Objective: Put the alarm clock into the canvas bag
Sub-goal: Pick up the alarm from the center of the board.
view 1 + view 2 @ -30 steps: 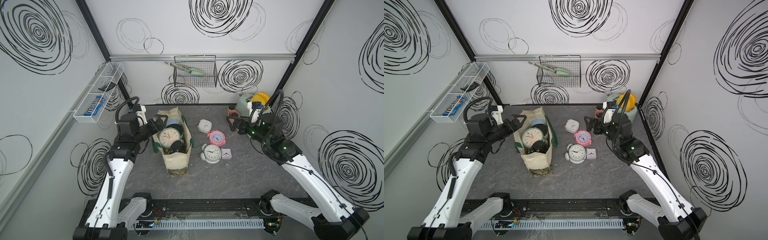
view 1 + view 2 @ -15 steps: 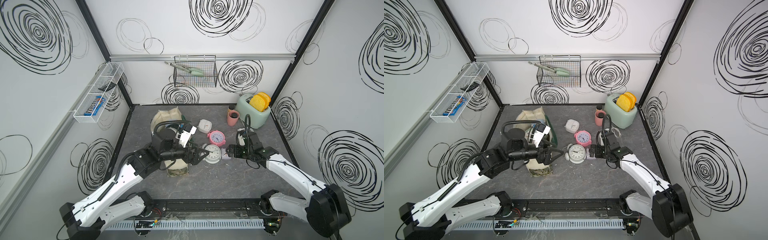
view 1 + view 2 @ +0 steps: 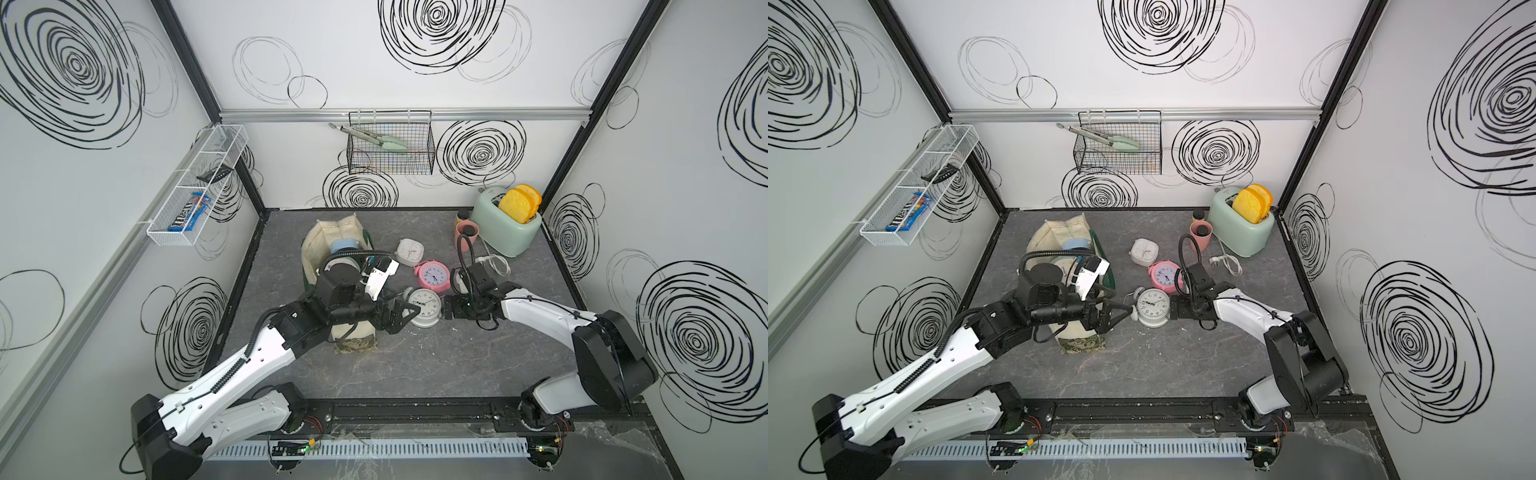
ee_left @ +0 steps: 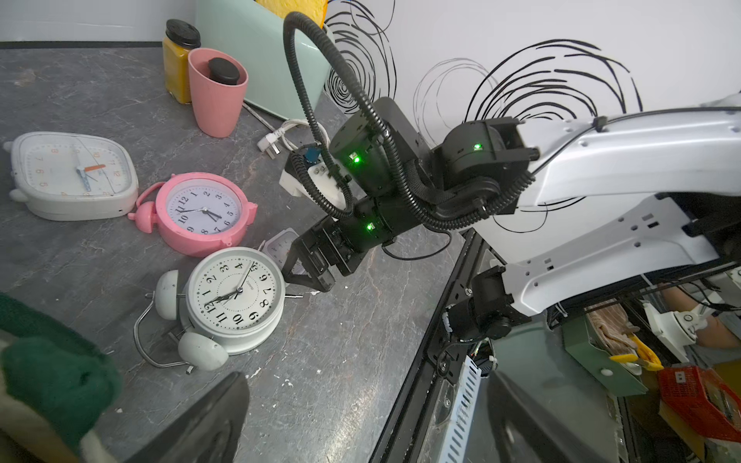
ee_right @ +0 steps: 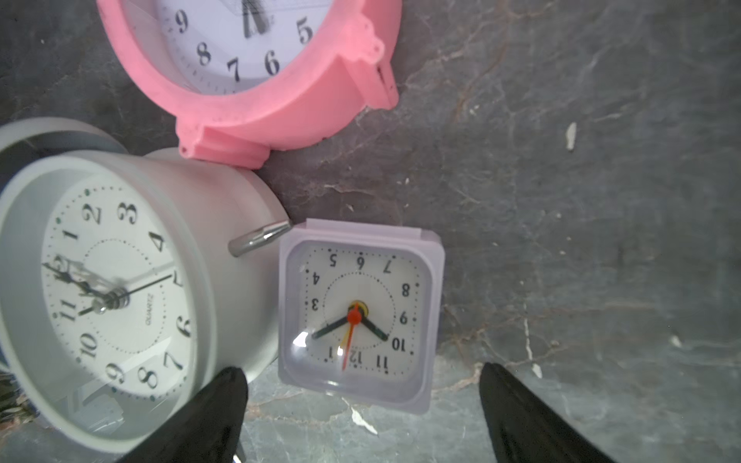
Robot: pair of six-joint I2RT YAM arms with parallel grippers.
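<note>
Alarm clock (image 5: 361, 316), small square | likely light, stiff, slick; pinch flat sides | right claw (image 5: 361, 373) spread astride it | left claw (image 3: 405, 318) spread

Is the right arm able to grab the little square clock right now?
Probably yes: the right gripper is open just before the square clock, though the white bell clock crowds one side.

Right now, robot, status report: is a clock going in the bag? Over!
Both open, empty: left gripper by white twin-bell alarm clock, right gripper at small square lilac clock. Cream canvas bag under left arm. White clock crowds lilac one.
</note>
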